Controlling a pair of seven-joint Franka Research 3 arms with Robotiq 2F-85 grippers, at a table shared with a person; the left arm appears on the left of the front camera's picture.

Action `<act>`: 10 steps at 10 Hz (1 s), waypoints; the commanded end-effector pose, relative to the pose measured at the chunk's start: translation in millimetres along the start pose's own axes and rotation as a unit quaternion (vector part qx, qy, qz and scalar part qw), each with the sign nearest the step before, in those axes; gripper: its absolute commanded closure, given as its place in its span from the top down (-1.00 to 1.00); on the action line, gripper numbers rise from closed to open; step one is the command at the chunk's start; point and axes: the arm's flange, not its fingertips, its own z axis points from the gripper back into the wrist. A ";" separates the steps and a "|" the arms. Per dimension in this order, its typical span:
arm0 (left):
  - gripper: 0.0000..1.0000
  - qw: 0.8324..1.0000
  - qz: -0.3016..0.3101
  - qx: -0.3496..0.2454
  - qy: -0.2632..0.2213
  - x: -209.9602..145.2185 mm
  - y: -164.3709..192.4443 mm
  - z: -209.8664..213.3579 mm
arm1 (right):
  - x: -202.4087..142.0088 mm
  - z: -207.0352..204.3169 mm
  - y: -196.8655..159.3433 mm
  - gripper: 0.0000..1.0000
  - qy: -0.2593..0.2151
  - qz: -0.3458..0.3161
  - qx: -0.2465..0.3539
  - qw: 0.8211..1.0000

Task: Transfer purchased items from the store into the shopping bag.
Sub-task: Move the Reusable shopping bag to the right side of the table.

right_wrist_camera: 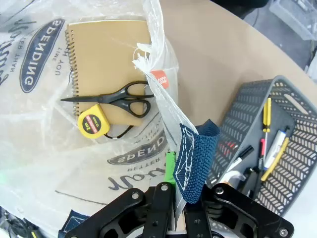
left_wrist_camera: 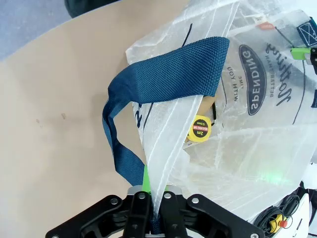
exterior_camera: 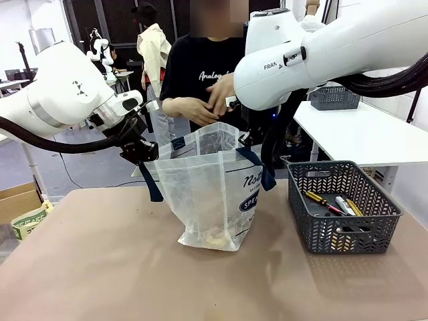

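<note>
Left end effector (left_wrist_camera: 153, 198) and right end effector (right_wrist_camera: 181, 198) hold one shopping bag (exterior_camera: 204, 194) open.
Each is clamped shut on the bag's rim at a navy strap. Below them, inside the bag, lie one brown notebook (right_wrist_camera: 111, 54), one pair of scissors (right_wrist_camera: 114, 97) and one yellow tape measure (right_wrist_camera: 92, 124). Beside the right end effector stands one grey basket (exterior_camera: 344, 231) holding screwdrivers and other items.

The shopping bag (exterior_camera: 200, 187) is thin, crinkled translucent plastic film with a faint sheen. Its strap handles (left_wrist_camera: 168, 74) are coarse woven navy cloth. The basket (exterior_camera: 344, 234) at the frame's right is matt dark grey moulded plastic. The surface (exterior_camera: 100, 267) is smooth, matt tan. The notebook (right_wrist_camera: 106, 49) has a matt brown paper cover, and the tape measure (right_wrist_camera: 93, 124) is glossy yellow plastic.
</note>
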 end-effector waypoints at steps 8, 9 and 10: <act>-1.00 1.000 0.001 0.001 -0.002 0.2 1.0 2.4 | -0.5 -0.8 -1.0 -1.00 0.001 -0.001 0.000 1.000; -1.00 1.000 0.001 0.001 -0.002 0.2 1.0 2.4 | -0.5 -0.8 -1.0 -1.00 0.001 -0.001 0.000 1.000; -1.00 1.000 0.001 0.001 -0.002 0.2 1.0 2.4 | -0.5 -0.8 -1.0 -1.00 0.001 -0.001 0.000 1.000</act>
